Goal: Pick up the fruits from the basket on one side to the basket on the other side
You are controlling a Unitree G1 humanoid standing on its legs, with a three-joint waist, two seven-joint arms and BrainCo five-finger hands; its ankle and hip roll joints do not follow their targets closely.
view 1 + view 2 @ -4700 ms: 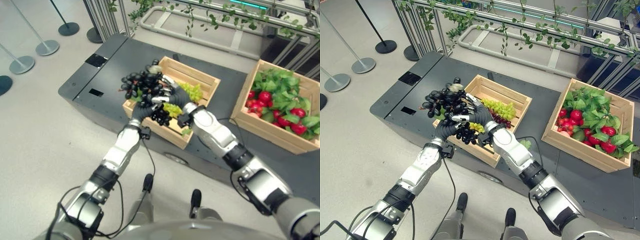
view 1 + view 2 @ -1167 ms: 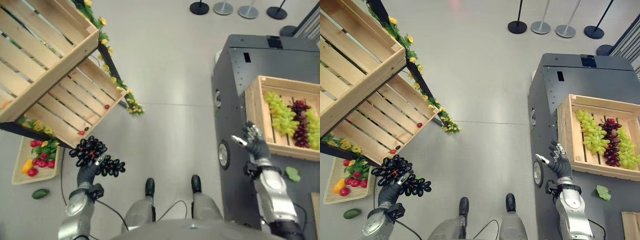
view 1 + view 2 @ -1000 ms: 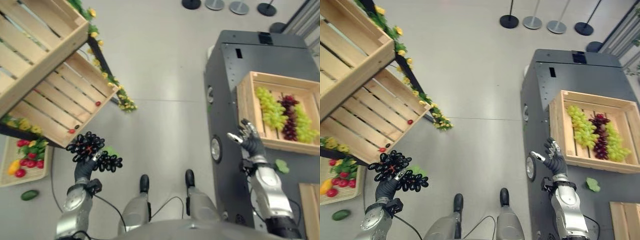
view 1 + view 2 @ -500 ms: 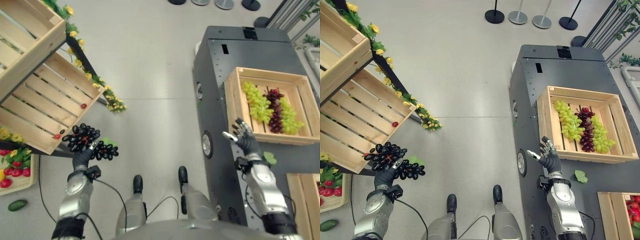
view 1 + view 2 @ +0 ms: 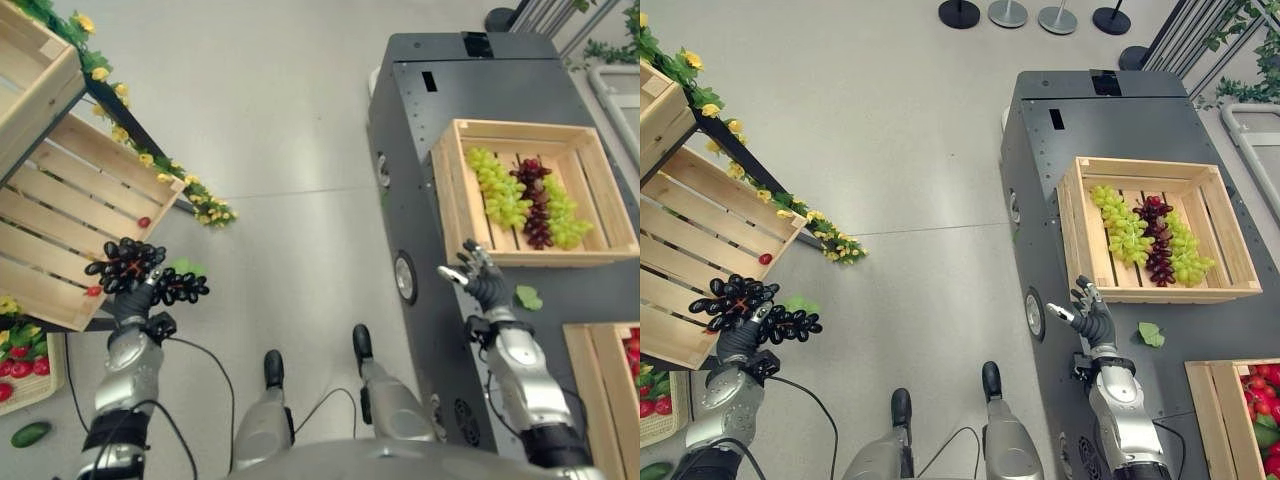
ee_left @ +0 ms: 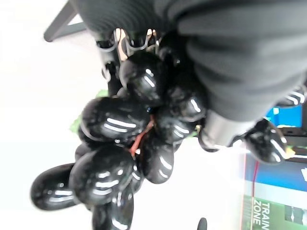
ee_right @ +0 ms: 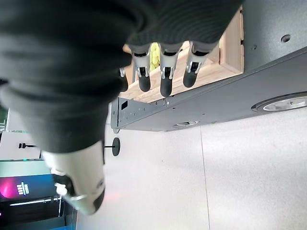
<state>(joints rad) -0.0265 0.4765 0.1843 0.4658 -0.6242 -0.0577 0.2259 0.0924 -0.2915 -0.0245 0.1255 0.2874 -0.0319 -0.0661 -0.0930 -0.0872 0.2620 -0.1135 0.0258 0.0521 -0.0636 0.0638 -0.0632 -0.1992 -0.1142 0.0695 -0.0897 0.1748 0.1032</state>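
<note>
Glossy black grapes (image 6: 129,143); slatted bare-wood crate (image 5: 1155,228) on a matt dark-grey metal platform (image 5: 1040,150).

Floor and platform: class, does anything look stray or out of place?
Yes. A green leaf lies loose on the dark platform outside the grape crate, and a green fruit lies on the floor by the left shelves.

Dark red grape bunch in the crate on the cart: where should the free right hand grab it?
Take the dark red bunch from above, at mid-length. It lies flat between two green bunches, running crosswise in the crate. The right hand hangs open just outside.
</note>
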